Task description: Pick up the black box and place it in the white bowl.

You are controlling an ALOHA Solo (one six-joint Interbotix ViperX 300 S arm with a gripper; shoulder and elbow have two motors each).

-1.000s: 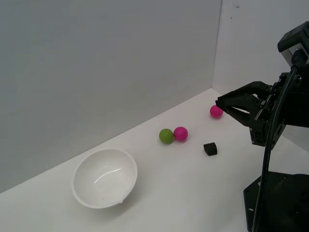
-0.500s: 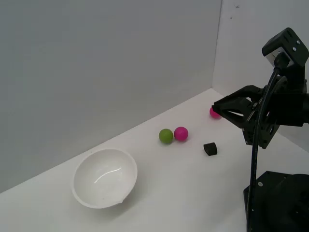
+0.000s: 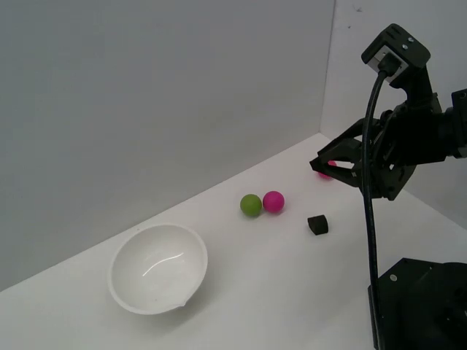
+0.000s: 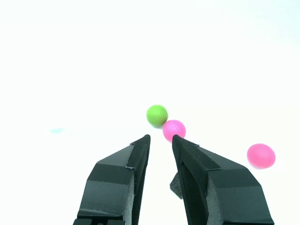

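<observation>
On the white surface (image 3: pixel 277 292), white bowl (image 3: pixel 158 268) near its front edge, claw (image 3: pixel 318 164) in the air, slightly open, holding nothing, green ball (image 3: pixel 251 205) touching pink ball (image 3: pixel 273 201), black box (image 3: pixel 317 224) close beside them.

A matte black is seen on the black box (image 3: pixel 317 224), at the centre right of the exterior view. A glossy white, marked by a thin bright highlight in the hollow, is shown by the white bowl (image 3: pixel 158 268) at the lower left. A plain white is carried by the counter (image 3: pixel 255 284), and a flat pale grey by the wall (image 3: pixel 146 95). At mid-frame a green ball (image 3: pixel 251 205) is coloured leaf green, and the magenta ball (image 3: pixel 273 201) touching it a vivid pink. A second pink ball (image 4: pixel 260 155) is seen in the wrist view. The gripper (image 4: pixel 160 139) is black throughout.
</observation>
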